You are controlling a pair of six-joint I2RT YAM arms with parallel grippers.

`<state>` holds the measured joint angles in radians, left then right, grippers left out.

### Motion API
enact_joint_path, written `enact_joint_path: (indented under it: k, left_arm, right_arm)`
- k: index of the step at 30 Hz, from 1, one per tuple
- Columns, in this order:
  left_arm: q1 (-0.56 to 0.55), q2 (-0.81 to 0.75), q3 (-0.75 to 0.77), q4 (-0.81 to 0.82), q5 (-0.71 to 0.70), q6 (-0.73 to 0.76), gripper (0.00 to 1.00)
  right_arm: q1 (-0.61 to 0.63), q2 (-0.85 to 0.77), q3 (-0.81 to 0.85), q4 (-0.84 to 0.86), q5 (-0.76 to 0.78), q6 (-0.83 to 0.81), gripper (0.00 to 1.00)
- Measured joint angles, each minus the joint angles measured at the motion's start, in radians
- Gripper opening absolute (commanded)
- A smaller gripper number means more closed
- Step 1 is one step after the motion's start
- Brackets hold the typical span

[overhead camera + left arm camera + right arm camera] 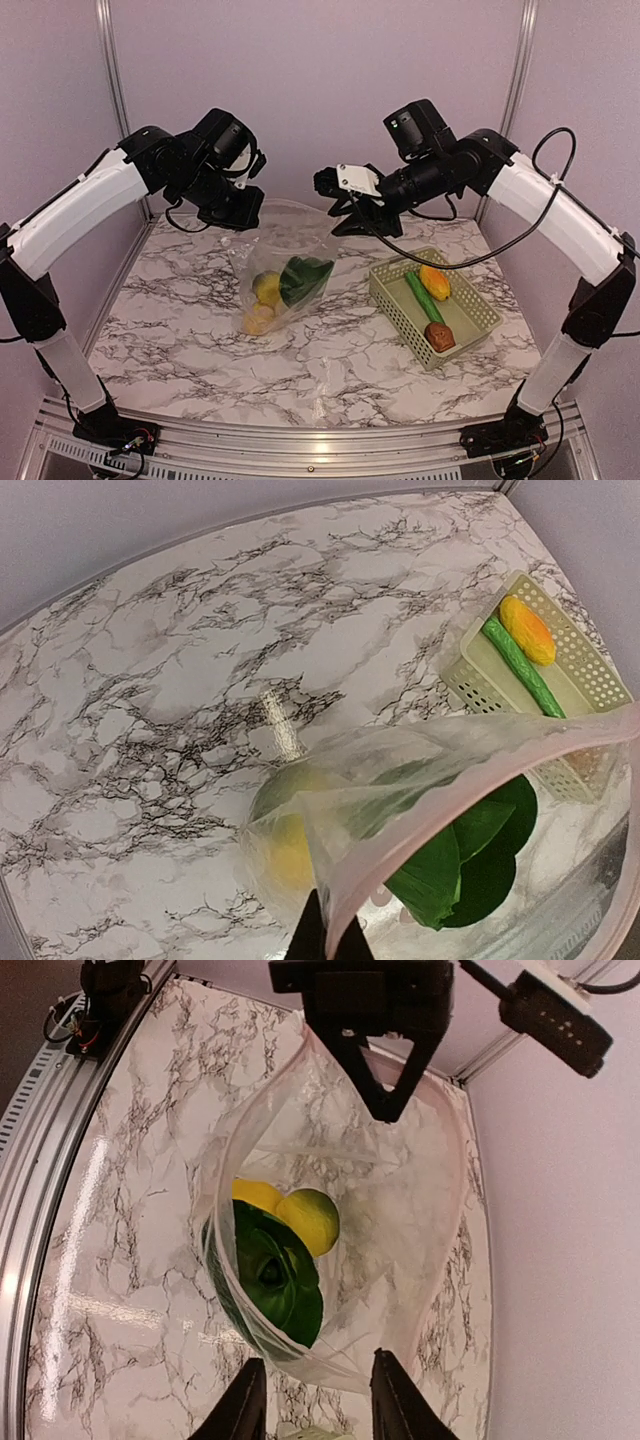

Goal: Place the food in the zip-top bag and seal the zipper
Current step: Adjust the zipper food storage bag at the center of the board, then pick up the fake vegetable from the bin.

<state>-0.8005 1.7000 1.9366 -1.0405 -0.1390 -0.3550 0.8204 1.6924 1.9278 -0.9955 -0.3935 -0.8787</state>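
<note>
The clear zip-top bag (285,262) hangs open over the table. My left gripper (238,212) is shut on its top rim; in the left wrist view the fingers (312,942) pinch the pinkish zipper strip (480,792). Inside the bag are two yellow round fruits (312,1220) and the green leafy vegetable (275,1278). My right gripper (318,1400) is open at the bag's opposite rim, which lies at its fingertips, not pinched. The orange-yellow piece (434,282), a long green piece (424,298) and the brown lump (439,336) lie in the basket. No slider tab shows.
The pale green lattice basket (482,302) stands on the marble table at the right, below my right arm; it also shows in the left wrist view (592,672). Walls close the back and both sides. A metal rail runs along the near edge.
</note>
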Motion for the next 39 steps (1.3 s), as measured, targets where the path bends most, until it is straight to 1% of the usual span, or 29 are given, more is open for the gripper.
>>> enact_joint_path:
  k: [5,9,12,18,20,23,26,29,34,35,38,39]
  left_arm:
    - [0.000,-0.002,-0.052,0.024,0.000,-0.004,0.00]
    - [0.000,-0.013,-0.076,0.045,-0.002,-0.009,0.00]
    - [0.000,-0.024,-0.078,0.055,-0.009,-0.014,0.00]
    - [0.000,-0.029,-0.080,0.079,-0.019,-0.019,0.00]
    - [0.000,-0.029,-0.082,0.087,-0.020,-0.019,0.00]
    - [0.000,-0.029,-0.088,0.105,-0.020,-0.019,0.00]
    - [0.000,-0.029,-0.089,0.120,-0.016,-0.020,0.00]
    - [0.000,-0.030,-0.099,0.142,-0.002,-0.027,0.00]
    - [0.000,-0.077,-0.210,0.211,0.020,-0.064,0.00]
    - [0.000,-0.090,-0.232,0.226,0.027,-0.074,0.00]
    - [0.000,-0.136,-0.294,0.259,0.055,-0.113,0.00]
    - [0.000,-0.150,-0.312,0.273,0.064,-0.129,0.00]
  right_arm:
    - [-0.103,-0.086,-0.026,0.019,-0.017,0.045,0.35]
    - [-0.196,-0.137,-0.087,0.035,-0.039,0.077,0.35]
    - [-0.278,-0.163,-0.168,0.046,-0.055,0.096,0.34]
    - [-0.460,-0.192,-0.381,0.052,-0.087,0.120,0.34]
    - [-0.504,-0.208,-0.441,0.057,-0.094,0.127,0.33]
    - [-0.568,-0.259,-0.573,0.071,-0.104,0.140,0.33]
    - [-0.601,-0.294,-0.664,0.066,-0.101,0.143,0.33]
    - [-0.611,-0.309,-0.713,0.063,-0.091,0.142,0.34]
    - [-0.612,-0.294,-0.723,0.061,-0.060,0.130,0.36]
    - [-0.612,-0.285,-0.722,0.059,-0.052,0.126,0.37]
    - [-0.612,-0.245,-0.707,0.044,-0.047,0.110,0.47]
    - [-0.612,-0.230,-0.696,0.033,-0.049,0.101,0.48]
